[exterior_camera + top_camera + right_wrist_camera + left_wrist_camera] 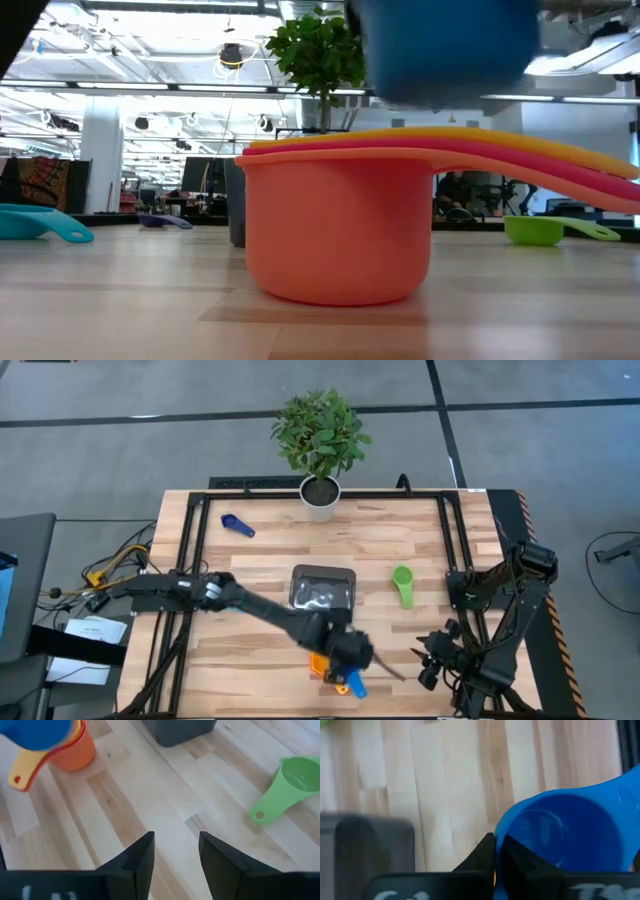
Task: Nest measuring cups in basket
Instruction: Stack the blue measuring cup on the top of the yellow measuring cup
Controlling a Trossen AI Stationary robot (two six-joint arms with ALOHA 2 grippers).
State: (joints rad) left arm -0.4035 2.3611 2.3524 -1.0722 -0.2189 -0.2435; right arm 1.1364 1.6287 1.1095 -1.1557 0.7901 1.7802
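A blue measuring cup [570, 830] hangs in my left gripper [495, 855], which is shut on it near the table's near edge. In the low view the blue cup [445, 50] hovers just above a stack of orange, red and yellow cups [340, 230] that stands on its base on the wood. The dark grey basket [322, 587] sits mid-table. A green cup [403, 585] lies to its right, and a dark blue cup [237, 525] lies far left. A light blue cup [40, 222] shows in the low view. My right gripper [175, 855] is open and waits at the table's right. My left gripper pinches the blue cup's rim [501, 837] between its two fingers, one finger on the outside of the wall and the other over the bowl's inside. The cup is lifted clear of the table, its mouth facing up, above the orange stack.
A white plant pot [320, 495] stands at the far edge. A black frame rail [195, 550] runs along the table's sides. Bare wood lies between the basket and the green cup [290, 785].
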